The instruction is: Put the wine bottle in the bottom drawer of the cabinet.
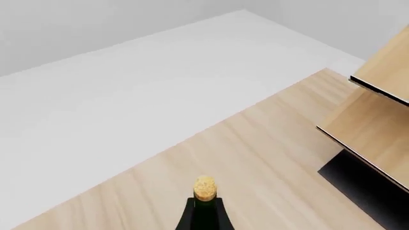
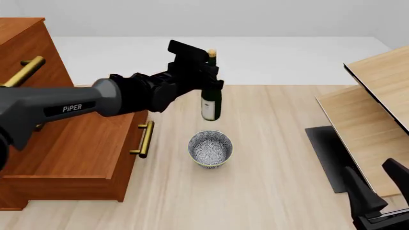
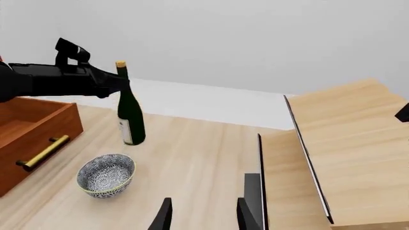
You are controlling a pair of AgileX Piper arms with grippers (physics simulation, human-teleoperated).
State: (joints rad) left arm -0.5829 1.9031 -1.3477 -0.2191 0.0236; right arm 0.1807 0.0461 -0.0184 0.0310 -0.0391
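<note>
The left gripper is clamped on the neck of the wine bottle, just below the tan cap. The bottle hangs upright and looks lifted clear of the table: in the right wrist view its base floats a little above the wood, though the gap is slight and I would not swear to it. It sits over the middle of the table, toward the far edge, just beyond the patterned bowl and apart from it.

The bottom drawer of the cabinet stands pulled out along the table's left edge. The right wrist view shows its open box and brass handle, so the opening step appears done. The grasp and lift also look done.

What remains, as I judge it: carry the bottle leftward over the drawer's front wall, lower it into the box, and let go. The bottle is tall against the drawer's depth, so it may need tilting or laying down to fit; that cannot be settled from here. Whether the drawer must then be closed, the task does not say.

The right gripper waits near the table's near-right corner, its 2 fingers parted and holding nothing. It is beside the pale wooden stand with a black panel, which takes up the right edge and is well apart from the bottle.
</note>
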